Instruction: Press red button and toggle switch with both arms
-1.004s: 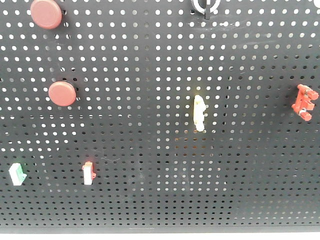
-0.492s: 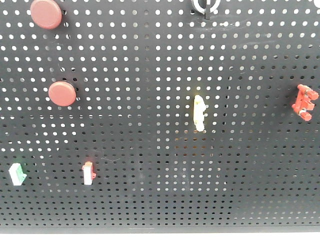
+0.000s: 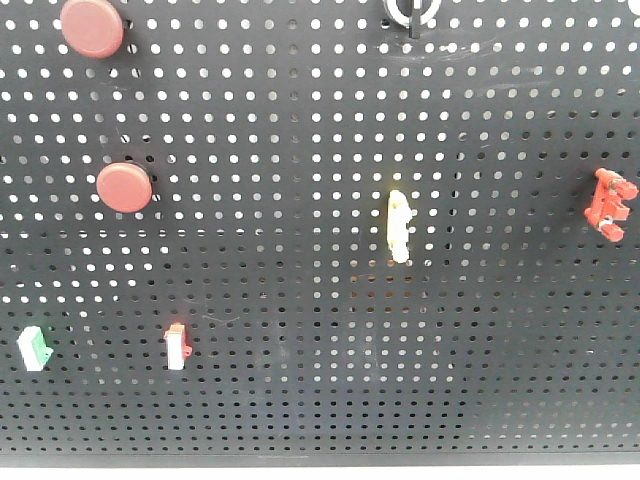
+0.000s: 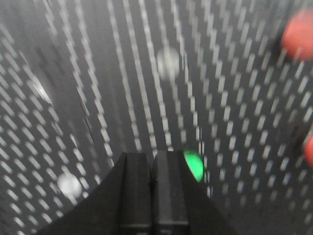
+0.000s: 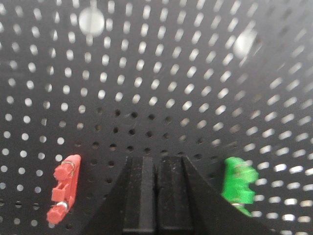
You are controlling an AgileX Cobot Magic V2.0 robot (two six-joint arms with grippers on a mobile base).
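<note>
Red plastic toggle switch (image 5: 63,188), far right, is likely needing a firm push on its prongs, left gripper (image 4: 152,157) and right gripper (image 5: 157,160) sitting closed, empty.

Board: black pegboard (image 3: 320,120), filling the front view.
Top left: red button (image 3: 92,27), its top cut by the frame edge.
Below that: smaller red button (image 3: 124,187).
Top centre: whitish ring with a black stem (image 3: 411,10), mostly out of frame.
Middle: yellow lever (image 3: 399,226).
Far right: toggle switch (image 3: 610,205).
Bottom left: green-and-white switch (image 3: 34,349), with the red-and-white rocker (image 3: 177,346) to its right.
</note>
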